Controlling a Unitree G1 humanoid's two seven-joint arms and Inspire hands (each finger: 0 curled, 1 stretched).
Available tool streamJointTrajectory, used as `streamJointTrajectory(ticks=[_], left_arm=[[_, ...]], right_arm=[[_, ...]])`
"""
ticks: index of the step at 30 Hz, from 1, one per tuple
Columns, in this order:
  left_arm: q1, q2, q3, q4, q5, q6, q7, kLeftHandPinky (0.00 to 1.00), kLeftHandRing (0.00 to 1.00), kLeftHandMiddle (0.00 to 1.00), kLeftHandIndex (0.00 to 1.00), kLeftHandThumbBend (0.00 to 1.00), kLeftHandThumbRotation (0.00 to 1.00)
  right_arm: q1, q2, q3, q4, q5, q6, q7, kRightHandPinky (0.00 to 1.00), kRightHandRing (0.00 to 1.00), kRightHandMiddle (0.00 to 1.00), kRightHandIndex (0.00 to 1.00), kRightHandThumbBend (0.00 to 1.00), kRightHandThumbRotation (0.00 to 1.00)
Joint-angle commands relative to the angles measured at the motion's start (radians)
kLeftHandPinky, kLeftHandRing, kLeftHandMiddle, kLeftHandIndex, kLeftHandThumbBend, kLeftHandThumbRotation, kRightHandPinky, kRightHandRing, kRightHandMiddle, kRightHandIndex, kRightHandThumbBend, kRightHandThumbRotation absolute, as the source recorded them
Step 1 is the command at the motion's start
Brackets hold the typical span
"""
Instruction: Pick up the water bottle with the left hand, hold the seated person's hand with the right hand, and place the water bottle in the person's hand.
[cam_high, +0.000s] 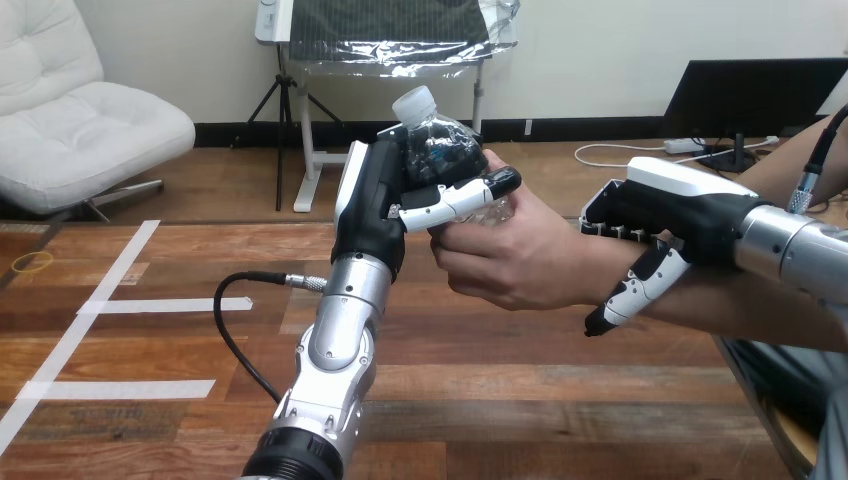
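Handover, seemingly one release short: left hand, fingers clamped on the clear plastic, white-capped water bottle, holds it against the person's hand, right hand empty at the wrist behind it.

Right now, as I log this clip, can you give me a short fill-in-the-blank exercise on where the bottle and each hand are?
1. The water bottle is held with its cap pointing ____.
2. The left hand has its fingers curled round the bottle, and the person's hand grips it from the view's ____ side.
3. The right hand is at the person's ____, not on the bottle.
Missing words: up; right; wrist.
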Motion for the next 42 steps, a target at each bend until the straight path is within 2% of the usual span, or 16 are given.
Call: streamJointTrajectory(ticks=[1, 5, 7, 9, 10, 16, 23, 27, 34, 42], left_arm=[[-0.029, -0.021, -0.062, -0.081, 0.025, 0.020, -0.053, 0.42, 0.55, 0.58, 0.64, 0.76, 0.37], [-0.011, -0.009, -0.065, -0.113, 0.039, 0.024, -0.043, 0.54, 0.65, 0.66, 0.71, 0.81, 0.50], [-0.005, -0.007, -0.066, -0.124, 0.042, 0.023, -0.037, 0.61, 0.70, 0.70, 0.74, 0.85, 0.57], [0.005, -0.003, -0.065, -0.142, 0.050, 0.026, -0.027, 0.63, 0.71, 0.71, 0.75, 0.86, 0.59], [0.007, -0.002, -0.065, -0.147, 0.052, 0.028, -0.025, 0.66, 0.74, 0.73, 0.76, 0.88, 0.64], [0.028, 0.005, -0.062, -0.192, 0.061, 0.039, -0.016, 0.77, 0.80, 0.77, 0.78, 0.88, 0.76], [0.051, 0.014, -0.057, -0.243, 0.059, 0.038, -0.015, 0.76, 0.80, 0.78, 0.78, 0.83, 0.85], [0.068, 0.024, -0.061, -0.277, 0.068, 0.035, -0.010, 0.73, 0.79, 0.78, 0.77, 0.79, 0.90], [0.094, 0.036, -0.065, -0.323, 0.073, 0.034, -0.016, 0.73, 0.79, 0.78, 0.77, 0.70, 0.97], [0.125, 0.043, -0.064, -0.372, 0.072, 0.042, -0.024, 0.73, 0.79, 0.78, 0.76, 0.67, 0.99]], right_arm=[[0.005, 0.031, 0.020, 0.010, 0.027, -0.026, 0.017, 0.30, 0.36, 0.43, 0.49, 0.92, 0.26], [0.014, 0.016, 0.020, -0.001, 0.037, -0.029, 0.048, 0.34, 0.41, 0.48, 0.56, 0.97, 0.42], [0.018, 0.011, 0.019, -0.005, 0.042, -0.031, 0.057, 0.37, 0.45, 0.52, 0.61, 0.98, 0.54], [0.026, 0.003, 0.016, -0.014, 0.048, -0.035, 0.066, 0.38, 0.45, 0.53, 0.62, 0.99, 0.56], [0.028, 0.000, 0.016, -0.016, 0.049, -0.036, 0.069, 0.40, 0.49, 0.56, 0.65, 0.99, 0.62], [0.043, -0.013, 0.009, -0.021, 0.068, -0.049, 0.082, 0.49, 0.58, 0.65, 0.71, 1.00, 0.74], [0.059, -0.025, 0.002, -0.017, 0.091, -0.060, 0.094, 0.55, 0.63, 0.70, 0.74, 1.00, 0.78], [0.072, -0.025, -0.010, -0.018, 0.122, -0.044, 0.110, 0.58, 0.66, 0.72, 0.77, 1.00, 0.79], [0.096, -0.028, -0.031, -0.033, 0.163, -0.025, 0.128, 0.63, 0.71, 0.77, 0.82, 1.00, 0.72], [0.124, -0.033, -0.054, -0.054, 0.193, -0.007, 0.134, 0.66, 0.74, 0.81, 0.88, 1.00, 0.70]])
